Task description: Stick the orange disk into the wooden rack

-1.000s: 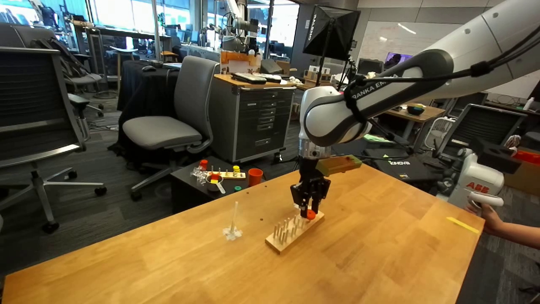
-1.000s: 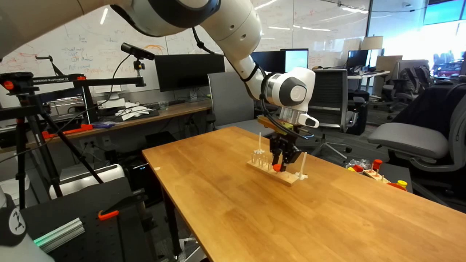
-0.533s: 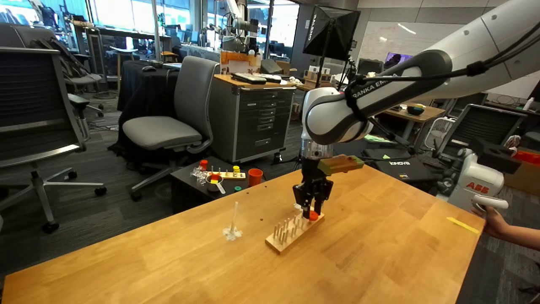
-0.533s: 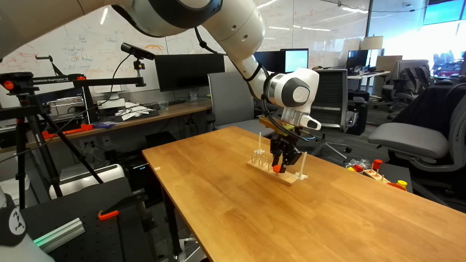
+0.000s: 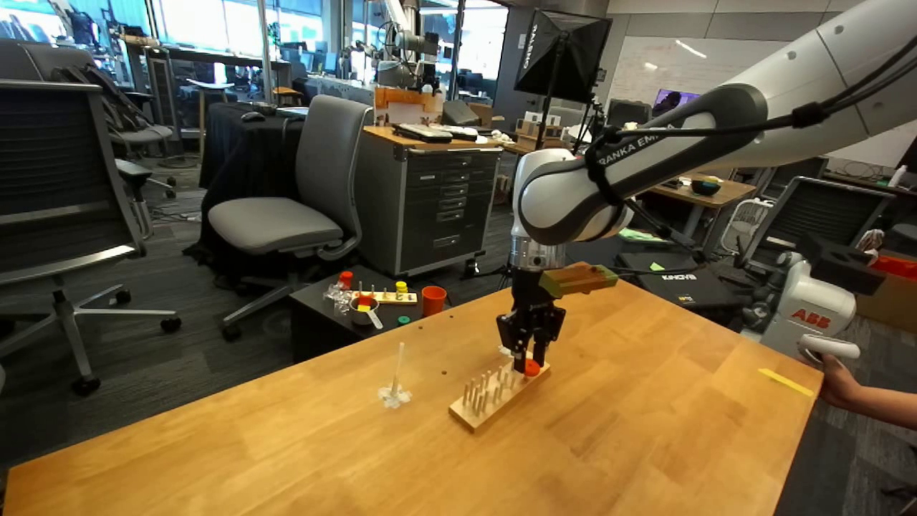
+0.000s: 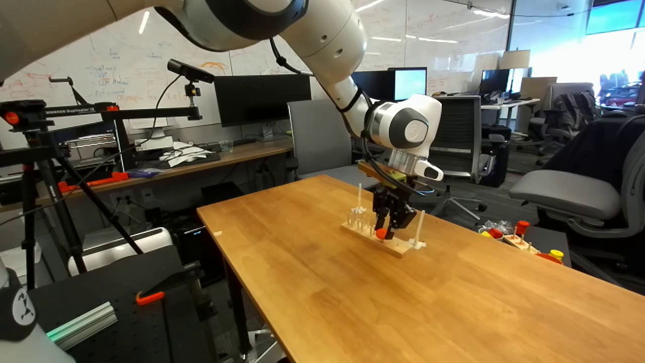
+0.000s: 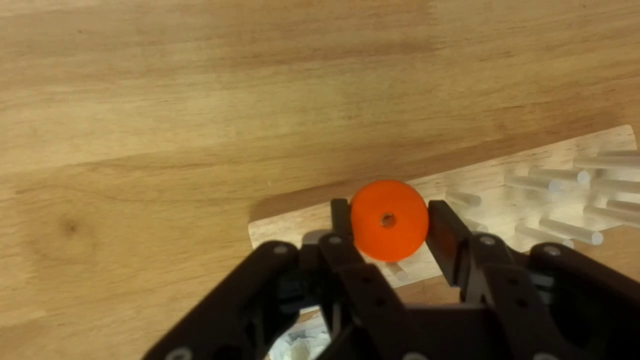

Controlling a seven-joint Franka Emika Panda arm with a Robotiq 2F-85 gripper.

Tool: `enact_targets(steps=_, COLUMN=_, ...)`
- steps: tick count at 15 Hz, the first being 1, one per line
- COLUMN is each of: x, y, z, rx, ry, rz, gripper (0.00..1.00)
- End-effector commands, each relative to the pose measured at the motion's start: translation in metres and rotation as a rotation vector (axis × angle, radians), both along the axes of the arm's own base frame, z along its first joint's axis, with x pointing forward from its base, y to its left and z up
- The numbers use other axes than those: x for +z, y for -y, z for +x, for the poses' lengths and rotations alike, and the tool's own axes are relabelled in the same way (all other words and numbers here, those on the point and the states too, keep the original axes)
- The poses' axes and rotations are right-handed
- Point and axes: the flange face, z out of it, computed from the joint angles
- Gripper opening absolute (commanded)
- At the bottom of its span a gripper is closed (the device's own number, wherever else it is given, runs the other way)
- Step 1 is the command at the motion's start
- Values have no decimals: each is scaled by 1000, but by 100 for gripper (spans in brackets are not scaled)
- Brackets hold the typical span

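Moved since a second ago: gripper [image 7: 389, 220] and orange disk [image 7: 389, 240] only slightly, together; wooden rack [image 7: 490, 192] looks nudged a hair along its length.
Fingers [image 7: 341, 215]: closed on the disk, gap no wider than the disk itself; a black tip on either side, both touching its rim.
Disk: held between the tips over the rack, flat face and centre hole showing in the wrist view; on the half away from the crowded rods [image 7: 572, 230].
Disk on a rod: cannot tell, what shows in the hole is too small to read; resting on the wood or just above it, cannot tell either.
Lone rod [image 7: 397, 271]: on the rack, just beside the disk's lower edge in the wrist view.
Rack: flat on the tabletop [image 5: 609, 444], rods upright, most of them bunched at one end.
Gripper pose: pointing down at the rack in both exterior views.
Brown-and-green block [image 5: 578, 280]: on the arm [image 5: 731, 115], just above the gripper.
Taped sticks [image 6: 420, 227]: two in an exterior view, upright on the tabletop, one near each end of the rack, same side of it.
Yellow strip [image 5: 786, 382]: on the tabletop, near its edge.
Hand [image 5: 839, 380]: a person's, at the tabletop's edge in an exterior view, around a white controller [image 5: 829, 347].
Side table [image 5: 322, 330]: low, black, beyond the tabletop; carries an orange cup [image 5: 433, 301] and a second pegged board [image 5: 382, 297].
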Motion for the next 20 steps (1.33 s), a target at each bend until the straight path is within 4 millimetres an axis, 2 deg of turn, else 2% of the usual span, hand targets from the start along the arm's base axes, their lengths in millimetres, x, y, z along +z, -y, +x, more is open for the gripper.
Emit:
enact_targets(steps=1, x=-4, y=-3, z=4, rx=-15, ry=-19, rz=35, gripper=17)
enact_targets(steps=13, x=6, y=-9, z=8, rx=-8, ry=-14, rz=39, gripper=17)
enact_targets(steps=20, x=-1, y=1, z=8, rx=-24, ry=-24, rz=40, gripper=17)
